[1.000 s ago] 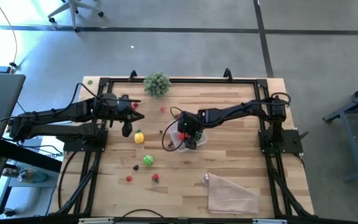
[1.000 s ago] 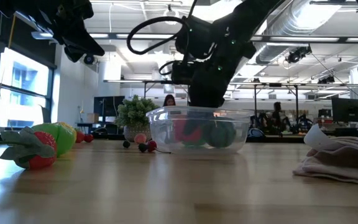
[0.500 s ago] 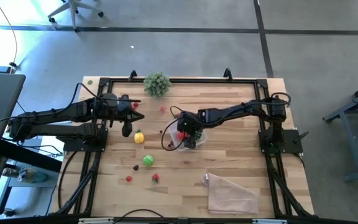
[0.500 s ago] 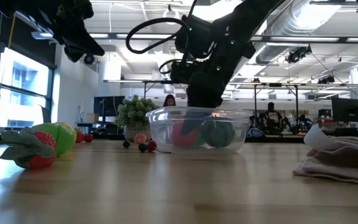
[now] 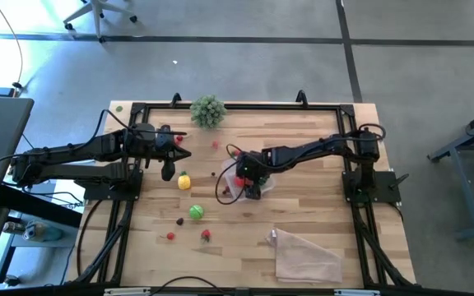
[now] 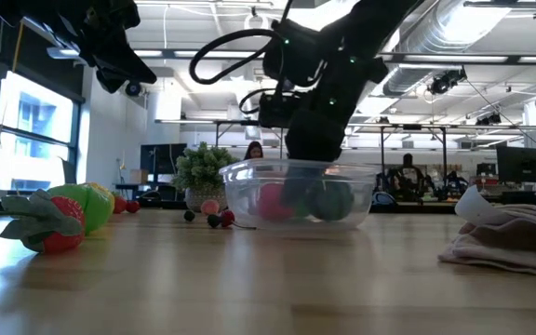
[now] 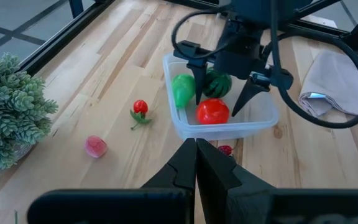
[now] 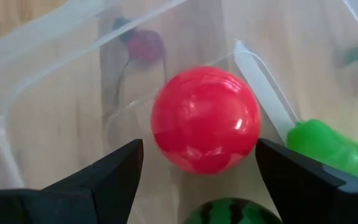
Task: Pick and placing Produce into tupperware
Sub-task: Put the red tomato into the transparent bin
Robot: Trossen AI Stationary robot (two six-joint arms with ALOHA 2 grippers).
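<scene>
The clear tupperware (image 5: 239,192) stands mid-table. It holds a red ball (image 8: 205,119), a green piece (image 7: 182,91) and a striped melon ball (image 7: 219,83). My right gripper (image 7: 222,98) hangs open over the tub, pointing steeply down. Its fingers (image 8: 107,177) stand on either side of the red ball without touching it. The ball rests on the tub's floor. My left gripper (image 5: 169,170) is shut and holds nothing, above the table's left part. Loose produce lies on the wood: a yellow piece (image 5: 184,181), a green one (image 5: 196,211), small red ones (image 5: 206,235) and a cherry (image 7: 140,107).
A grey-green leafy clump (image 5: 207,110) stands at the far edge. A folded beige cloth (image 5: 307,255) lies at the near right. A pink piece (image 7: 96,147) and a dark berry (image 7: 225,150) lie near the tub. Black frame rails (image 5: 237,105) border the table.
My right gripper has stayed over the tub, shifting only slightly. In the low view the red ball now shows round and free on the tub's floor, a little nearer the tub's left wall than a second ago.
</scene>
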